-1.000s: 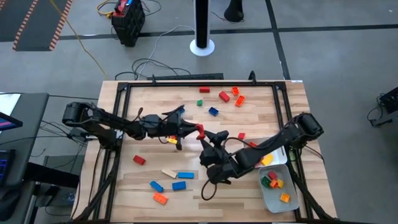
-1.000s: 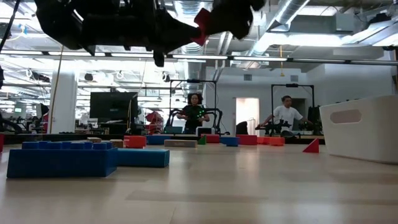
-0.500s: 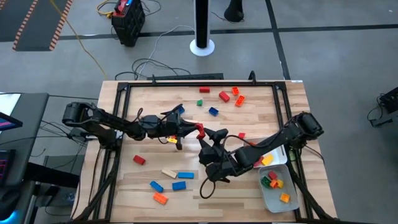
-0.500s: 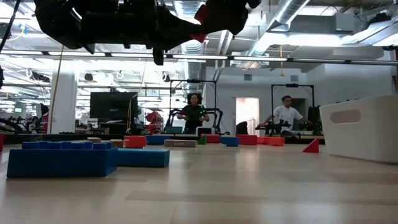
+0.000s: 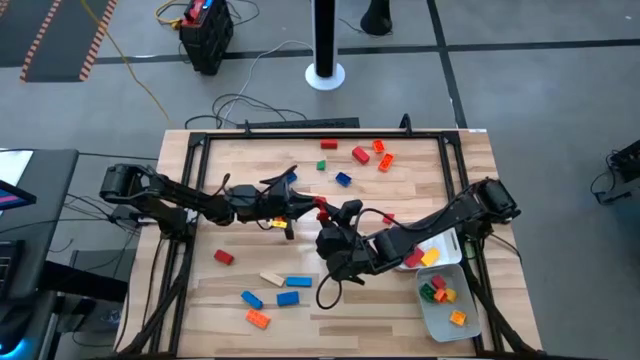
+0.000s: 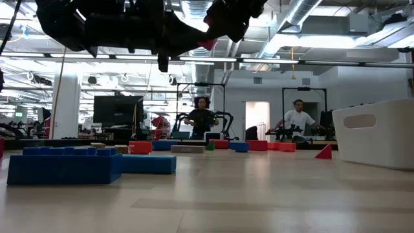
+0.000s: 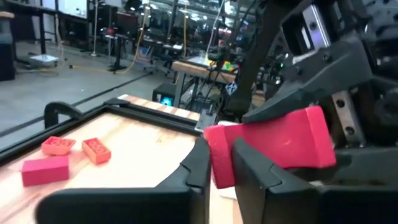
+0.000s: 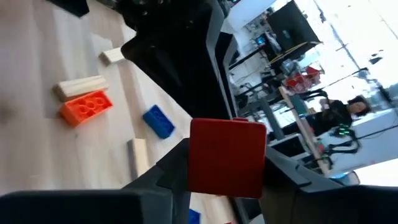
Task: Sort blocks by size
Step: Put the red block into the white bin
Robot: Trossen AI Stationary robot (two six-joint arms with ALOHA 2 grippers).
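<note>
1. Our left gripper and right gripper both clamp the red block mid-air, above the table centre.
2. We judge it light, rigid, slippery; grip flat sides.

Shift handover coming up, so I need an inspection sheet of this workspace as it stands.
Surface: wooden table, black frame.
Job's things: loose blocks scattered front left and at the back; some in the tray; red block held in the air.
Clutter: nothing seen.
Grippers: left gripper and right gripper meet mid-table, both closed on the red block.
Cables: several on the floor behind the table.
Surroundings: two people far behind; white pole.
</note>
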